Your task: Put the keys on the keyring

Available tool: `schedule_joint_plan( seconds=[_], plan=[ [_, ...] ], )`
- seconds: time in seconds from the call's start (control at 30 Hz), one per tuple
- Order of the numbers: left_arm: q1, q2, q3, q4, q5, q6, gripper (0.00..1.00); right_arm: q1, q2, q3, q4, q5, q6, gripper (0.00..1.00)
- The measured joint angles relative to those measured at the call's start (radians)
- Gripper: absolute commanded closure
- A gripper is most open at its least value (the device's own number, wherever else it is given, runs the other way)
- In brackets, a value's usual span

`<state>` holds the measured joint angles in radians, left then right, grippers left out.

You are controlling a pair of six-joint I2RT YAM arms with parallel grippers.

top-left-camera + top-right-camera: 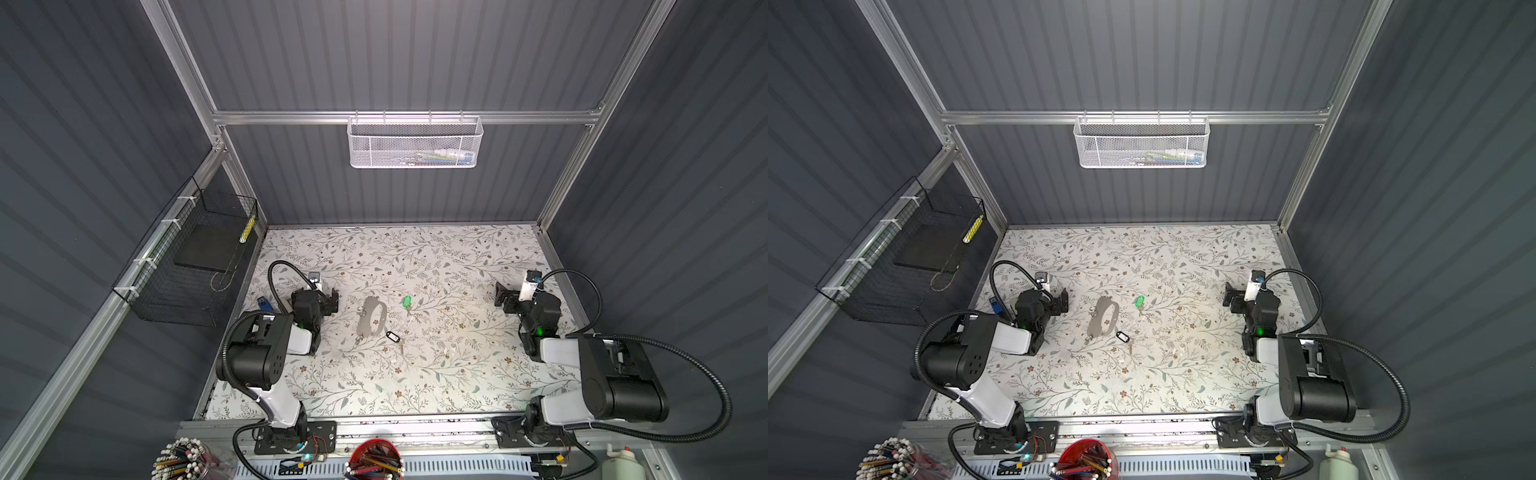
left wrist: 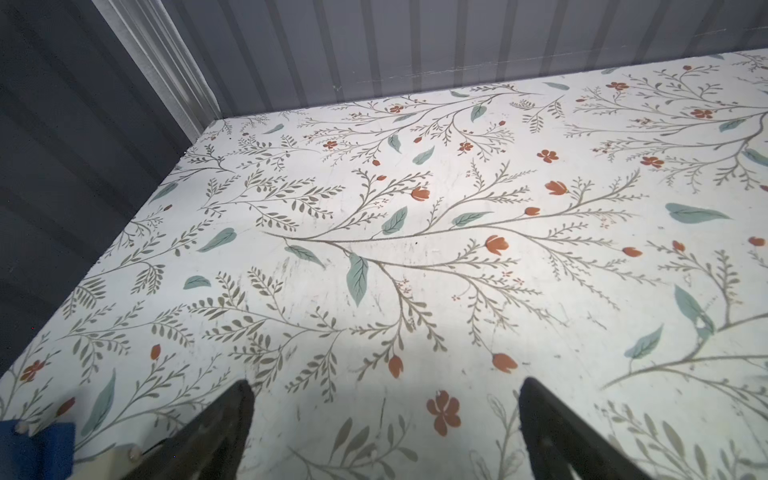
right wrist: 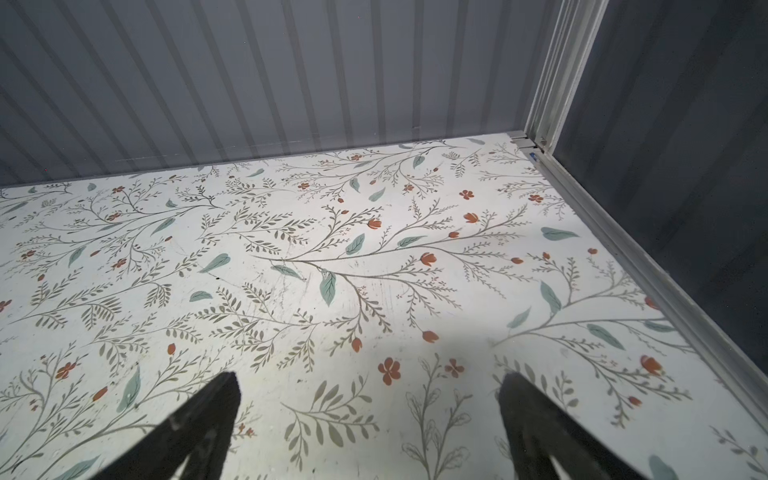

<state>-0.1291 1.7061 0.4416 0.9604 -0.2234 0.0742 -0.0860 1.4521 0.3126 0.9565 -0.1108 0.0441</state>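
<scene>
The keyring [image 1: 365,323] [image 1: 1097,325], a flat grey oblong piece with an oval cutout, lies mid-table in both top views. A key with a green tag [image 1: 407,301] [image 1: 1138,301] rests just right of it. A second key, with a black-rimmed clear tag [image 1: 392,336] [image 1: 1123,336], lies at its near right end. My left gripper [image 1: 331,301] [image 1: 1062,300] [image 2: 384,386] stands open to the left of the keyring, holding nothing. My right gripper [image 1: 503,295] [image 1: 1230,296] [image 3: 370,380] stands open far to the right, also holding nothing. Neither wrist view shows the keys or keyring.
A blue stapler [image 1: 264,303] [image 2: 37,449] sits behind the left arm near the left wall. A black wire basket [image 1: 195,266] hangs on the left wall and a white mesh basket [image 1: 415,141] on the back rail. Pencil cups [image 1: 376,459] stand at the front edge.
</scene>
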Motion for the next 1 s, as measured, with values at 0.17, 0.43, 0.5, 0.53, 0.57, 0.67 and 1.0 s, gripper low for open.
schedule_joint_plan(
  seconds=[0.17,0.43,0.5,0.53,0.57,0.67,1.0],
  plan=[
    [0.000,0.000,0.000,-0.001,0.000,0.000,0.00,0.000,0.000,0.000,0.000,-0.005,-0.001,0.01],
    [0.007,0.000,0.000,-0.013,0.005,0.000,0.00,0.000,0.000,0.000,0.000,-0.020,-0.002,0.01],
    [0.013,0.000,0.000,-0.020,0.008,-0.001,0.00,-0.001,0.000,0.000,0.000,-0.022,-0.002,0.01],
    [0.015,0.000,0.001,-0.024,0.012,-0.001,0.00,-0.001,0.000,0.000,0.000,-0.023,-0.002,0.01],
    [0.018,0.000,0.002,-0.027,0.016,-0.001,0.00,-0.001,0.000,0.000,0.000,-0.024,-0.002,0.01],
    [0.026,0.000,0.009,-0.037,0.028,-0.005,0.00,-0.003,0.000,0.000,0.000,-0.026,-0.001,0.01],
    [0.049,0.000,0.024,-0.065,0.066,-0.023,0.00,-0.011,0.000,0.000,0.000,-0.037,0.001,0.01]
  ],
)
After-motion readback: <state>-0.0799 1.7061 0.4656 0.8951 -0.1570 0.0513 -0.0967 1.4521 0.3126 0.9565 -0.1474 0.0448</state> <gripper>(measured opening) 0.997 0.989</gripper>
